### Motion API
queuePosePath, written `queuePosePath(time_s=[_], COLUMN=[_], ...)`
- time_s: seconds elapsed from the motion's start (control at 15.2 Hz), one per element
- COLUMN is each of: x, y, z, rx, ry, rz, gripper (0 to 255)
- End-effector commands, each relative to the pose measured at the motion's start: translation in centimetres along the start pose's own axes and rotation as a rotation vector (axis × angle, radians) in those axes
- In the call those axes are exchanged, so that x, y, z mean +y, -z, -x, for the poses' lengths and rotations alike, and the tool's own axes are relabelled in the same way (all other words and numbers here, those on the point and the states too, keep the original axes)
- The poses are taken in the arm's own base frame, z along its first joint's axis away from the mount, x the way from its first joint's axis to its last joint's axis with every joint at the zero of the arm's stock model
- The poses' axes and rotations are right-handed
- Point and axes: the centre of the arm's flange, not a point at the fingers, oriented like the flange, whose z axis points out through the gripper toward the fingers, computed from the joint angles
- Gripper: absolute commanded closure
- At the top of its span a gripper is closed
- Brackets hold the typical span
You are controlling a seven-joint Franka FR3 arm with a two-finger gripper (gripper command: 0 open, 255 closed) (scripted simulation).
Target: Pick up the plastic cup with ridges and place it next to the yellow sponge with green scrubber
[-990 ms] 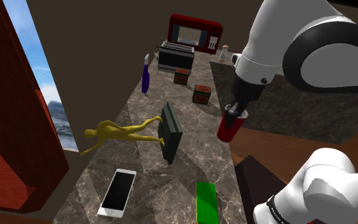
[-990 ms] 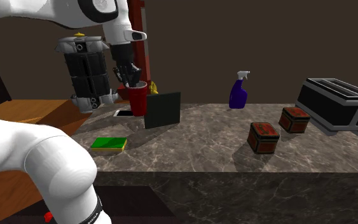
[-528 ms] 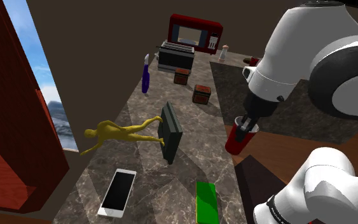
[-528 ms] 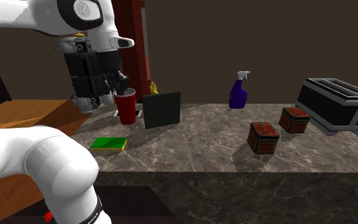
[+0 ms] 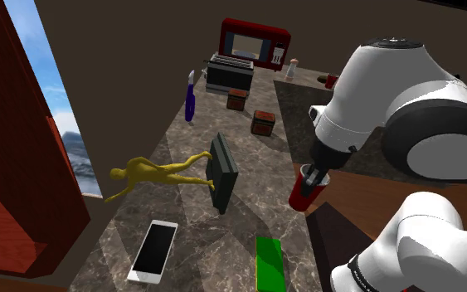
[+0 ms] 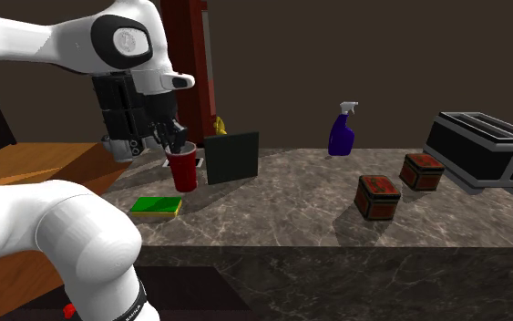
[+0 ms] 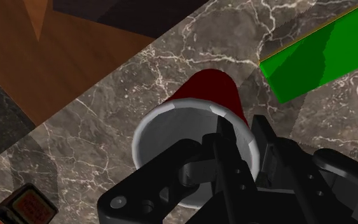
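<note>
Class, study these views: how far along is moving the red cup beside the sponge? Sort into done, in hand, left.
Done: the end effector clasps the red cup by its rim. In hand: the carry; the cup is over the marble counter, apart from the green-topped sponge. Left: setting it down beside the sponge and letting go.
</note>
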Motion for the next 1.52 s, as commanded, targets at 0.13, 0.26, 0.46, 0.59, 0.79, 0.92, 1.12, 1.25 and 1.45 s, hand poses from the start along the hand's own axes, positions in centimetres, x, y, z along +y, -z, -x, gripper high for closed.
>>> queuePosePath(time_s=[0.13,0.26,0.46,0.59,0.79,0.92,1.12,1.25,1.45], x=[-0.3,-0.4,-0.5,-0.6,-0.8,-0.9,-1.1,-1.2,-1.3], y=[-2.0,-3.1,-4.6,-5.7,-7.3,-8.3,-9.9,-10.9,-12.0], z=[0.0,0.0,0.0,0.0,0.1,0.1,0.1,0.1,0.1], rx=[0.001,0.001,0.001,0.001,0.001,0.001,0.001,0.001,0.001], ry=[0.0,0.0,0.0,0.0,0.0,0.0,0.0,0.0,0.0], rz=[0.0,0.0,0.0,0.0,0.0,0.0,0.0,0.0,0.0], gripper=[255,255,255,255,255,255,255,255,255])
